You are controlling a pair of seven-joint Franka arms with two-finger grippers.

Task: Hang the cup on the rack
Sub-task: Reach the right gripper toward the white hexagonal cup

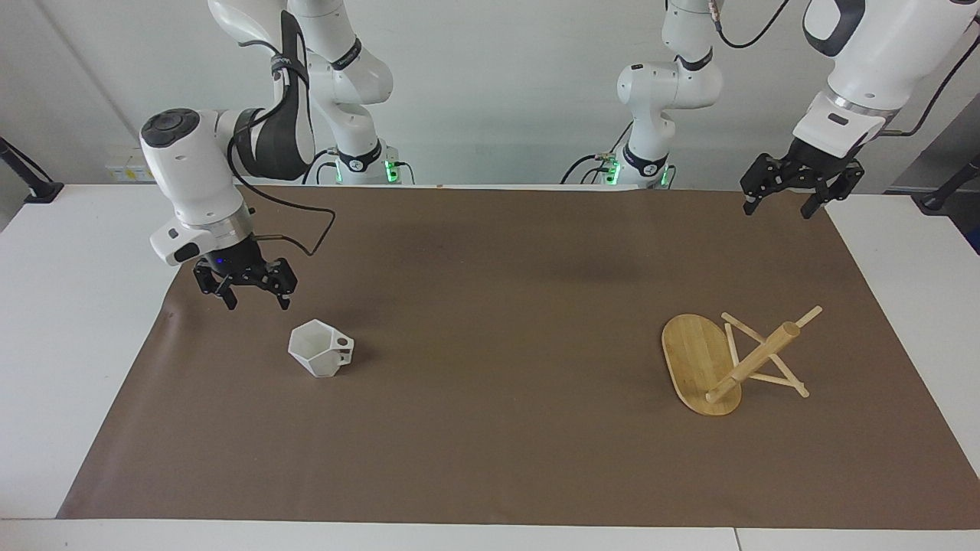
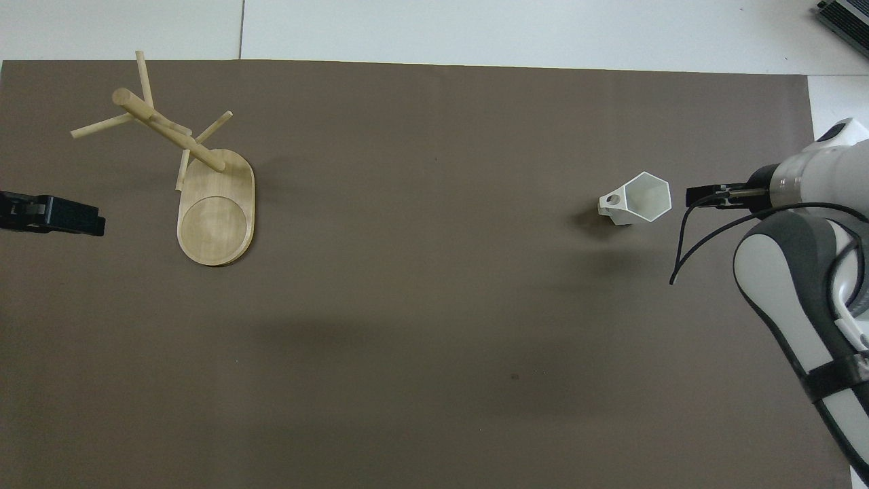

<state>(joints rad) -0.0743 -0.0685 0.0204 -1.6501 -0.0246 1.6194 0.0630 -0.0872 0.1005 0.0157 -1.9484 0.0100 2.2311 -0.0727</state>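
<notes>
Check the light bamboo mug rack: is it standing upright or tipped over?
Upright. The light bamboo mug rack rests with its oval base flat on the brown mat; its post rises from the base, pegs off the mat.
</notes>
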